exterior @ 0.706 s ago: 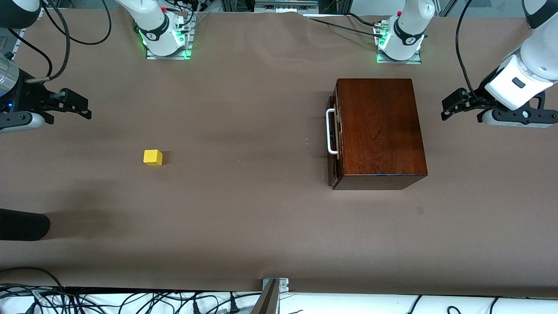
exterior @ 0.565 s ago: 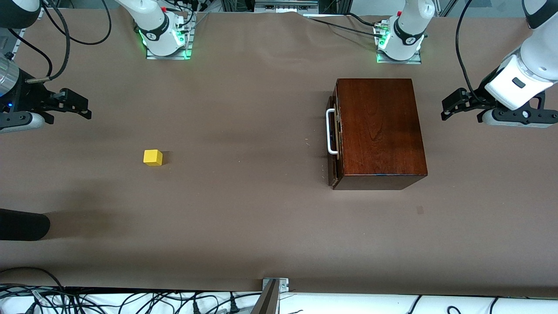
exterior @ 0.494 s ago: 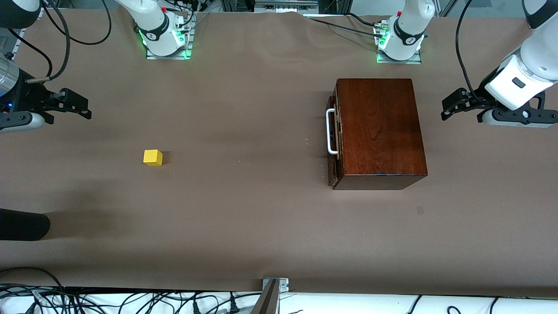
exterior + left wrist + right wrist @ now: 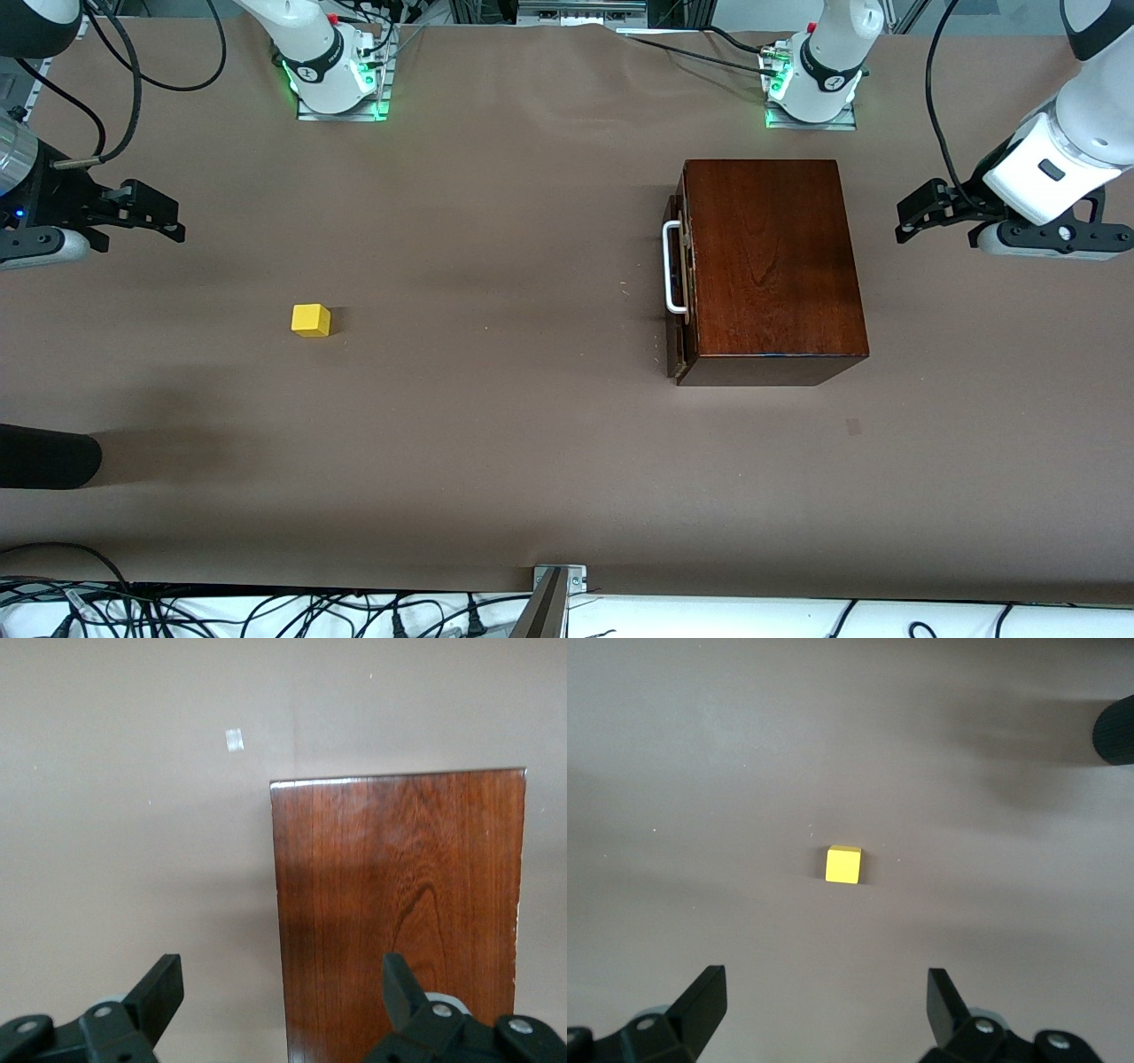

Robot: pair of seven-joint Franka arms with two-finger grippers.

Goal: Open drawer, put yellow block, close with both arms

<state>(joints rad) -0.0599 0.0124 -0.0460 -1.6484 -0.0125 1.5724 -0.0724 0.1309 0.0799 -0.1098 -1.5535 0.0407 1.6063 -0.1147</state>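
The mahogany box [image 4: 771,266] stands toward the left arm's end of the table. Its drawer is shut, and the drawer's white bar handle [image 4: 674,268] faces the right arm's end. The yellow block [image 4: 310,320] lies alone on the table toward the right arm's end. My left gripper [image 4: 912,215] is open and empty, up in the air beside the box at the table's end. In the left wrist view [image 4: 282,988] the box top [image 4: 399,904] shows below it. My right gripper [image 4: 168,220] is open and empty. The right wrist view [image 4: 827,992] shows the block [image 4: 843,865] on the table ahead.
A dark rounded object [image 4: 44,456] reaches in at the right arm's end, nearer the front camera than the block. It also shows in the right wrist view [image 4: 1116,731]. A small mark [image 4: 853,427] lies on the brown table cover [image 4: 496,425] near the box.
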